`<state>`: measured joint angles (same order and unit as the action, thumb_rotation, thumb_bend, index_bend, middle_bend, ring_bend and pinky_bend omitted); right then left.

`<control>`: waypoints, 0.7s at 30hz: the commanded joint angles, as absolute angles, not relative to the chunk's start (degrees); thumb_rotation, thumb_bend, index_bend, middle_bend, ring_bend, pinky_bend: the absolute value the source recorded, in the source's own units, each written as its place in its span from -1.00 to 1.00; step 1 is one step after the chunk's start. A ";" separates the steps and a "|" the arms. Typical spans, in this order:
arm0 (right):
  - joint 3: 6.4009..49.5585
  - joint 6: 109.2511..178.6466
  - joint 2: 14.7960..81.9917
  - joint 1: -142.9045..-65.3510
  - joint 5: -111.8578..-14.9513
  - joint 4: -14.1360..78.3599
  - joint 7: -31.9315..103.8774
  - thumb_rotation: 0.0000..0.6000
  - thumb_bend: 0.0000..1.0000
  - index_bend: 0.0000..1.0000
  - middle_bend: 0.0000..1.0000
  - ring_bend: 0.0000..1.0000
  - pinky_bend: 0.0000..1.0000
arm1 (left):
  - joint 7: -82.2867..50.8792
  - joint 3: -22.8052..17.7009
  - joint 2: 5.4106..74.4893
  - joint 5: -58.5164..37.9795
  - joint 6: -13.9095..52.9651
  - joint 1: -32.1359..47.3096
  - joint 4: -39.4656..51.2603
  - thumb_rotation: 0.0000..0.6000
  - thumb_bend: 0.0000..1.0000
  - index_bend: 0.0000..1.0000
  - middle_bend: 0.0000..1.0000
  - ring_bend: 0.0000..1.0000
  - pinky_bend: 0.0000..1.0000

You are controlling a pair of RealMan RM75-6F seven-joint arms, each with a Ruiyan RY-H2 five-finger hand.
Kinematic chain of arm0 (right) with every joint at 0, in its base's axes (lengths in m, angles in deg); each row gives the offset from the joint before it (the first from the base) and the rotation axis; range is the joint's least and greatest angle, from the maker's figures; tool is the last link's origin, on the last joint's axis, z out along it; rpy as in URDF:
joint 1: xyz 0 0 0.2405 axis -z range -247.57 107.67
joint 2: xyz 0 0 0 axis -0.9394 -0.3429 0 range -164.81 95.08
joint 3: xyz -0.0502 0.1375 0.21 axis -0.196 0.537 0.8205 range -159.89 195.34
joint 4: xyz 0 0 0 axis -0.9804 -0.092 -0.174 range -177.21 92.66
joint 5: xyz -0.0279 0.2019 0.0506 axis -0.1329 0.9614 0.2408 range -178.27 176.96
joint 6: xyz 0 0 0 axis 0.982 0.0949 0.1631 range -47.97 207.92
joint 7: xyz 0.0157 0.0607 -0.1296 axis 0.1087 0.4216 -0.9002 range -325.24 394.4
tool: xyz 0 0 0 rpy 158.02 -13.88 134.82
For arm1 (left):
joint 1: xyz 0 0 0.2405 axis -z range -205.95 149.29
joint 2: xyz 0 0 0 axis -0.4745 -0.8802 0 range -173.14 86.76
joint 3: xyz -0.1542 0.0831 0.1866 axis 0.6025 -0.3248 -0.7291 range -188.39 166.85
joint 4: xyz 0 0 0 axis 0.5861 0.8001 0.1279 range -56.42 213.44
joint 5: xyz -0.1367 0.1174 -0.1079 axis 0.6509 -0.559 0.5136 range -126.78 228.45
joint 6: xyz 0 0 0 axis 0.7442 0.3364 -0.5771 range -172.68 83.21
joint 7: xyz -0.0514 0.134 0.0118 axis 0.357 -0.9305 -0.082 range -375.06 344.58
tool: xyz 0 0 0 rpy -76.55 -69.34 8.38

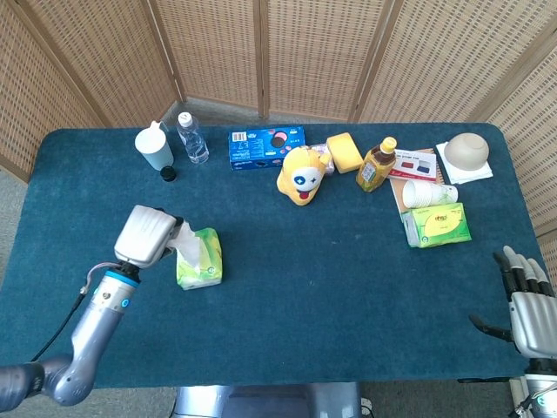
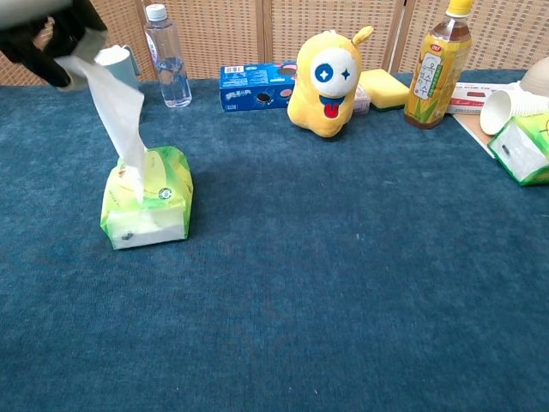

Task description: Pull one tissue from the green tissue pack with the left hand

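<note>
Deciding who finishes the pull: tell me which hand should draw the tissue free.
Left. The left hand already grips the tissue, stretched up from the green pack. The right hand rests open at the table's near right edge.

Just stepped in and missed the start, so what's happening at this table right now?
The robot's left hand grips a white tissue and holds it raised above the green tissue pack. The tissue is stretched taut and its lower end sits in the pack's slot, so it is not yet free. The right hand rests open at the table's near right edge, holding nothing. A yellow plush toy and bottles stand untouched at the back.
</note>
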<state>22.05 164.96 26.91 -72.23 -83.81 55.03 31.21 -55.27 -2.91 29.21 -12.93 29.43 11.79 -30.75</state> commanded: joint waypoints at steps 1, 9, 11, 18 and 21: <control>22.05 164.94 27.03 -72.27 -83.75 55.06 30.90 0.83 -1.00 -1.00 -1.00 -1.00 -1.00 | -52.83 -2.49 22.90 -17.61 31.75 9.66 -37.12 1.00 -0.14 0.51 0.61 0.36 0.64; 21.71 164.73 27.69 -72.46 -84.02 55.20 29.02 0.82 -1.00 -1.00 -1.00 -1.00 -1.00 | -46.64 -11.96 8.49 -36.88 31.32 2.43 -47.24 1.00 -0.14 0.51 0.61 0.36 0.64; 21.64 164.71 27.80 -72.48 -84.09 55.25 28.71 0.82 -1.00 -1.00 -1.00 -1.00 -1.00 | -45.06 -14.20 8.14 -40.82 30.90 1.03 -46.47 1.00 -0.14 0.51 0.61 0.36 0.64; 21.53 164.47 28.13 -72.60 -83.96 55.17 27.95 0.83 -1.00 -1.00 -1.00 -1.00 -1.00 | -43.89 -19.44 13.79 -48.17 26.80 -2.15 -40.09 1.00 -0.14 0.51 0.61 0.34 0.64; 21.59 164.46 28.11 -72.61 -83.80 55.16 27.96 0.82 -1.00 -1.00 -1.00 -1.00 -1.00 | -42.81 -20.17 16.36 -48.33 24.56 -2.49 -36.76 1.00 -0.14 0.51 0.61 0.34 0.64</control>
<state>21.58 164.46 28.12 -72.60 -83.82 55.17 27.95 -43.75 -19.30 14.61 -47.84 26.16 -1.79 -38.79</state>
